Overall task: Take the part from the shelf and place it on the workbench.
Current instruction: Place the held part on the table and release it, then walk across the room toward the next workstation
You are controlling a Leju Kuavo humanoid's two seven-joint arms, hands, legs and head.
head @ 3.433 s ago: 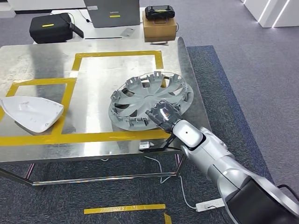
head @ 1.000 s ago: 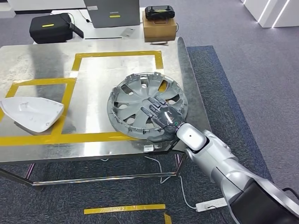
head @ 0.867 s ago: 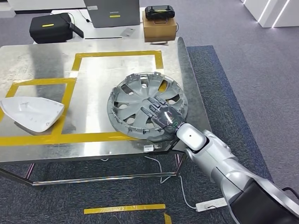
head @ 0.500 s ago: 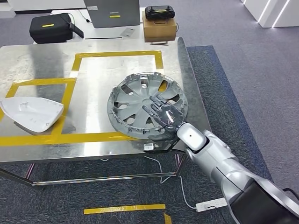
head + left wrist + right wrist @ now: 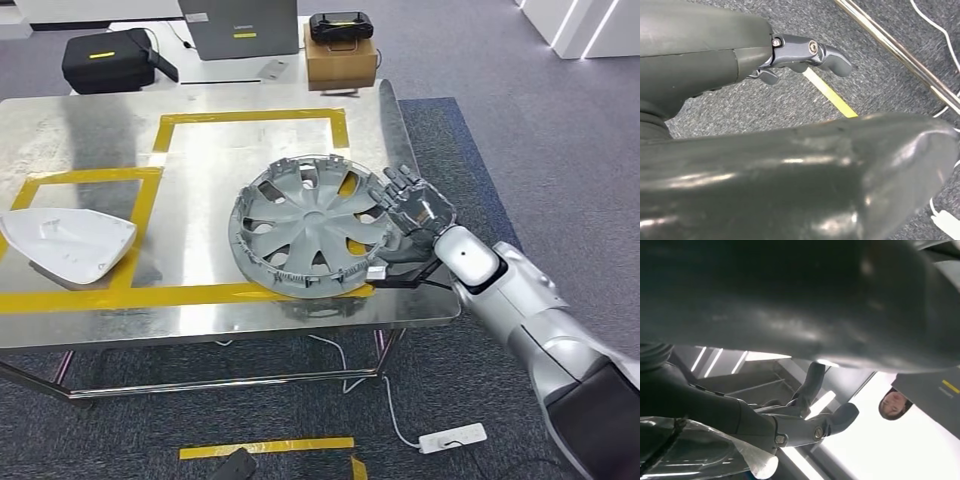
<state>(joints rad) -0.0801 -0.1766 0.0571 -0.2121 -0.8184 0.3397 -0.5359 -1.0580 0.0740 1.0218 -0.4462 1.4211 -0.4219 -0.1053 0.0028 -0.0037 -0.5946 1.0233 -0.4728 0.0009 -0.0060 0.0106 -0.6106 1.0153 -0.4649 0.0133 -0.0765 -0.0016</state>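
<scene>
The grey wheel cover (image 5: 312, 225) lies flat on the steel workbench (image 5: 90, 130) near its right edge, at nine o'clock from the right hand (image 5: 413, 212), whose fingers are spread, holding nothing, just beside its rim.

Head view looks down on the workbench (image 5: 90, 130); wrist views sit close behind their hands.
</scene>
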